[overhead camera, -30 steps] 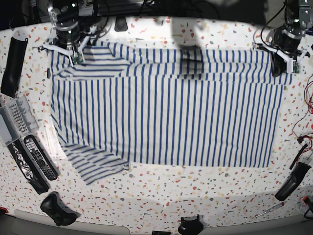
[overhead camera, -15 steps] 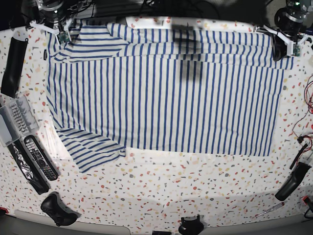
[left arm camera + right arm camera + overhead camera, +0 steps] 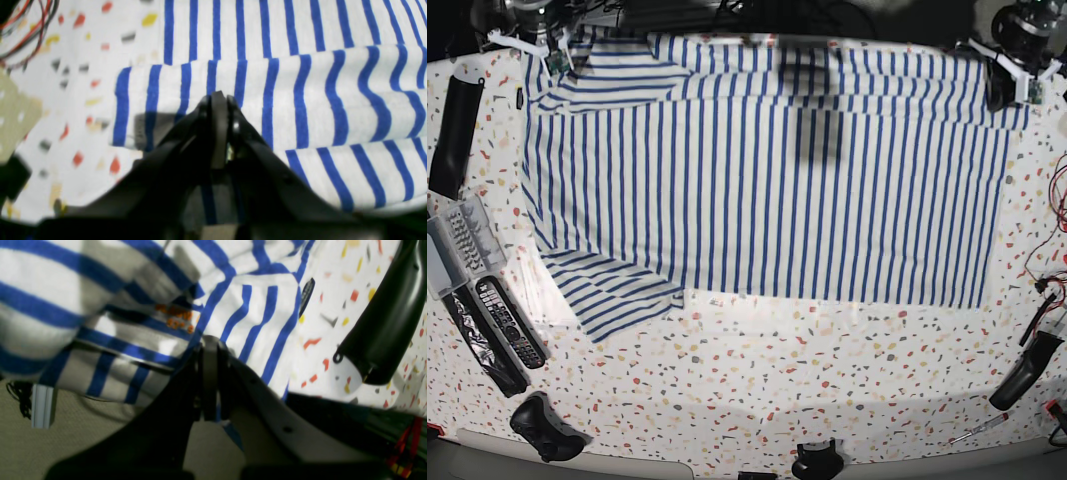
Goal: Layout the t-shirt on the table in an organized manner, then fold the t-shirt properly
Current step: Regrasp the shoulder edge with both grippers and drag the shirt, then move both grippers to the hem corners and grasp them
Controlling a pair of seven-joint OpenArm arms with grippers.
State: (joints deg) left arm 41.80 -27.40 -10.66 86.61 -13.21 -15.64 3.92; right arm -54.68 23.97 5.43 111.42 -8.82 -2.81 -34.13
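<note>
t-shirt [image 3: 767, 170] lies spread across the far half of the table [image 3: 827, 390], stripes running near to far, body mostly flat. one sleeve sticks out at the near corner on the base view's left, a little rumpled; the other sleeve lies folded over on itself at the far corner of that side.

left gripper [image 3: 218, 100]: jaws pressed together with a doubled band of the striped hem between them, at the far corner on the base view's right. cloth ripples just beside the pinch, so it looks under pull.

right gripper [image 3: 209, 341]: jaws closed tight at the shoulder and sleeve end, bunched fabric around the tips; orange print shows on an inner layer. fabric hangs off the table's far edge here.

judgement: the two far corners are held so the shirt can be drawn taut and squared up. layout stage, folding not begun.

black case [image 3: 452, 125] lies just beside the shirt on the left, clear of it.
</note>
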